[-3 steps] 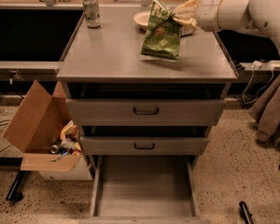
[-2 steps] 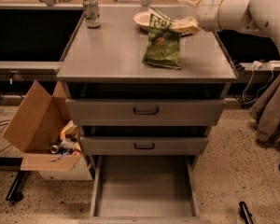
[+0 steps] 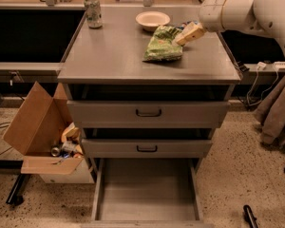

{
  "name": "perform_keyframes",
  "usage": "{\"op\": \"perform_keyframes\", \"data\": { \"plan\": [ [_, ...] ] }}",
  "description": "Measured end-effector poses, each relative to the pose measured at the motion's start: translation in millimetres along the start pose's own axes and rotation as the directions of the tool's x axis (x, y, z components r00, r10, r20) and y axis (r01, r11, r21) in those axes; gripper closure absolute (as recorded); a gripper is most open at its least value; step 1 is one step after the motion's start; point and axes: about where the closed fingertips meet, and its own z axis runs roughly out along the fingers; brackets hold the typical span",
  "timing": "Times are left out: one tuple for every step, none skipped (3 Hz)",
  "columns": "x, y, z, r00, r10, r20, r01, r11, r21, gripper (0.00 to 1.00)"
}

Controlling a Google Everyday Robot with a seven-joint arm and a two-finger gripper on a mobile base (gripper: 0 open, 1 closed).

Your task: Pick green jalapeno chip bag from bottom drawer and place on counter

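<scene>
Bench: the grey bench (image 3: 109,56) is the flat top of the drawer cabinet. It is the counter that the task means.
Chip bag: the green jalapeno chip bag (image 3: 161,45) lies flat on the bench, toward the back and a bit to the right of the bench's middle.
Gripper: the gripper (image 3: 190,33) is over the right back part of the bench, right at the bag's right edge. It is wide open and not holding the bag. I cannot tell if it touches the bag.
Arm: the white arm (image 3: 247,8) reaches in over the right side of the bench.
Bottom drawer: the bottom drawer (image 3: 146,194) is pulled out, far below the front of the bench. Nothing can be seen inside it.
Bowl: a white bowl (image 3: 152,19) sits at the back of the bench, near the middle.
Can: a drink can (image 3: 92,12) stands at the back left corner of the bench.
Box: a cardboard box (image 3: 35,122) sits on the floor, below and to the left of the bench.
Step now: I think this is the last part, putting the bag down on the bench. The job looks almost done.
Next move: I think the gripper needs to lift up and away from the bench. It should go gently so it does not drag the bag or bump the bowl.
</scene>
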Motion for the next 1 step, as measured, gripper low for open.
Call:
{"op": "perform_keyframes", "data": {
  "plan": [
    [-14.5, -18.7, -6.2, 0.999, -0.003, 0.04, 0.002, 0.9995, 0.033, 0.0]
  ]
}}
